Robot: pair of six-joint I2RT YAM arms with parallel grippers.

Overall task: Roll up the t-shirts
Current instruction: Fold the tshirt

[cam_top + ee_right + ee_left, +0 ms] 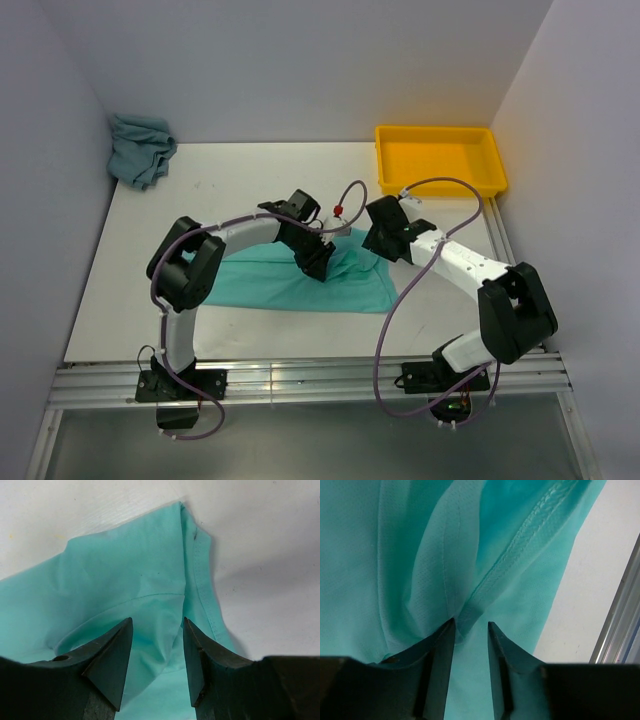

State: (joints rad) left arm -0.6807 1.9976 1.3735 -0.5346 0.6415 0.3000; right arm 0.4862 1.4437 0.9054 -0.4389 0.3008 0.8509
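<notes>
A bright mint-turquoise t-shirt [265,282] lies spread flat across the middle of the white table. My left gripper [320,266] points down onto its right part. In the left wrist view this gripper [471,622] is open, and a raised fold of the shirt [445,570] ends at its left fingertip [451,626]. My right gripper [376,246] hangs over the shirt's far right corner. It [158,620] stands open above a hemmed, creased edge of the shirt [150,580], holding nothing. A duller grey-teal t-shirt [140,148] lies crumpled in the back left corner.
A yellow plastic tray [440,160] stands at the back right against the wall. Walls close in the table [250,190] on three sides. An aluminium rail [300,380] with both arm bases runs along the near edge, and shows in the left wrist view [620,620].
</notes>
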